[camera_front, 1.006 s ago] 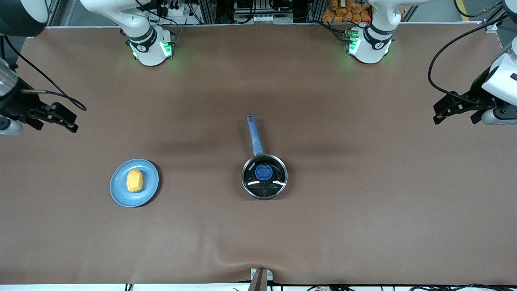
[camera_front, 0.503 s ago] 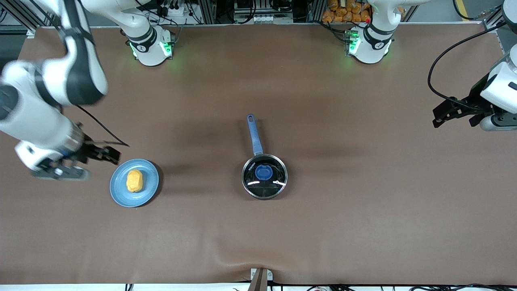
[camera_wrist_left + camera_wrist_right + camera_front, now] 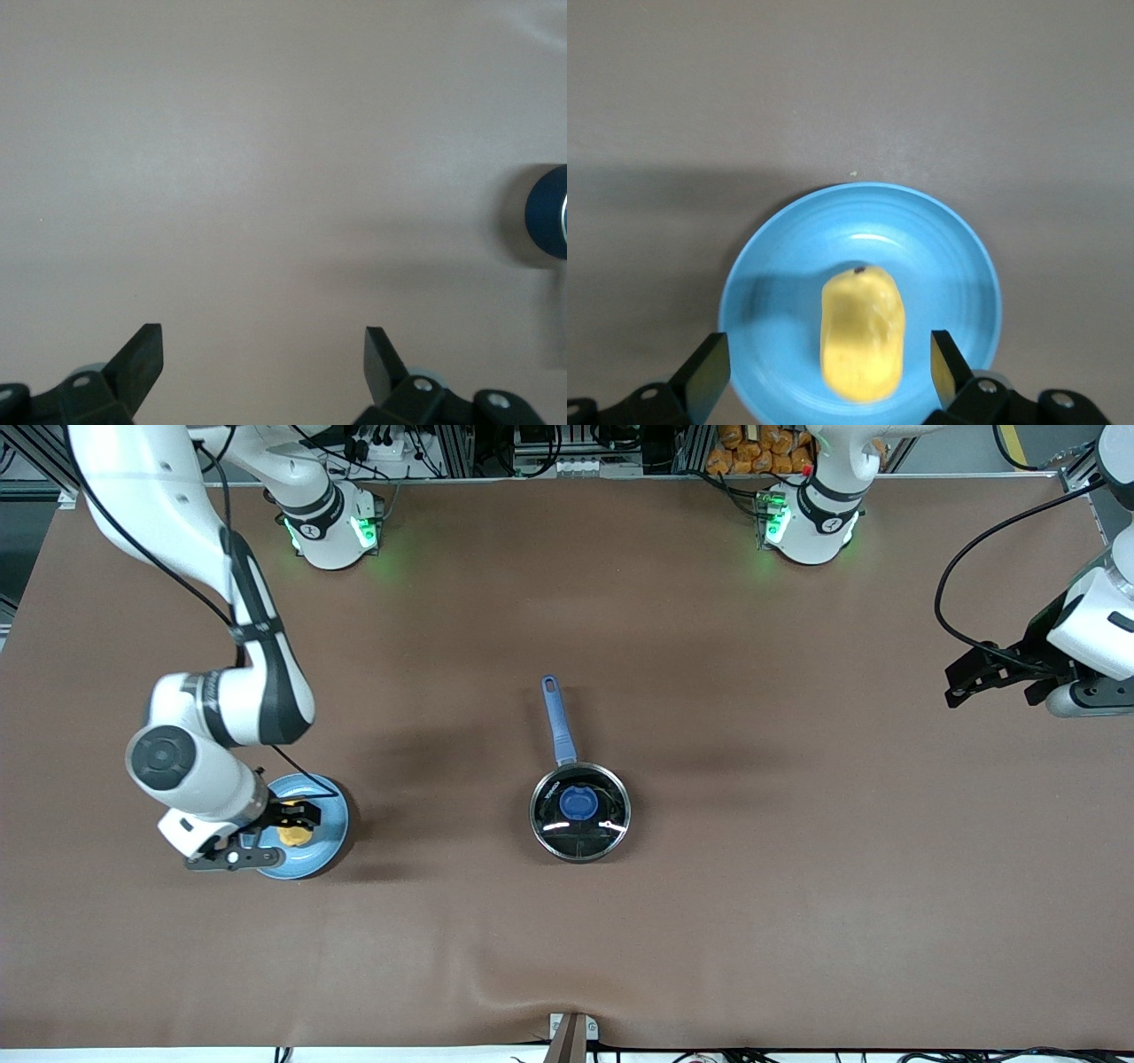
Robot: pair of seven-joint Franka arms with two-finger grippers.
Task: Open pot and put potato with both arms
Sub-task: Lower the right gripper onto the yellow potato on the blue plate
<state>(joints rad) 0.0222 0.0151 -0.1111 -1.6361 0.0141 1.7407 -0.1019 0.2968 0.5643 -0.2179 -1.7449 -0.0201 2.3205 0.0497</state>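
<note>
The black pot (image 3: 580,813) with its blue handle (image 3: 557,720) stands mid-table, its glass lid with a blue knob (image 3: 578,803) on it. An edge of the pot shows in the left wrist view (image 3: 547,212). The yellow potato (image 3: 294,834) lies on a light-blue plate (image 3: 328,841) toward the right arm's end; the right wrist view shows it (image 3: 863,335) on the plate (image 3: 780,266). My right gripper (image 3: 297,815) is open over the potato, its fingertips (image 3: 706,363) either side of it. My left gripper (image 3: 961,684) is open and empty over bare table at the left arm's end.
The brown table mat (image 3: 797,886) spreads around the pot. The arm bases (image 3: 332,527) stand along the back edge. A small bracket (image 3: 571,1032) sits at the table's front edge.
My right arm has swung in from the table's end and brought its gripper over the plate and potato. My left gripper has shifted only slightly.
</note>
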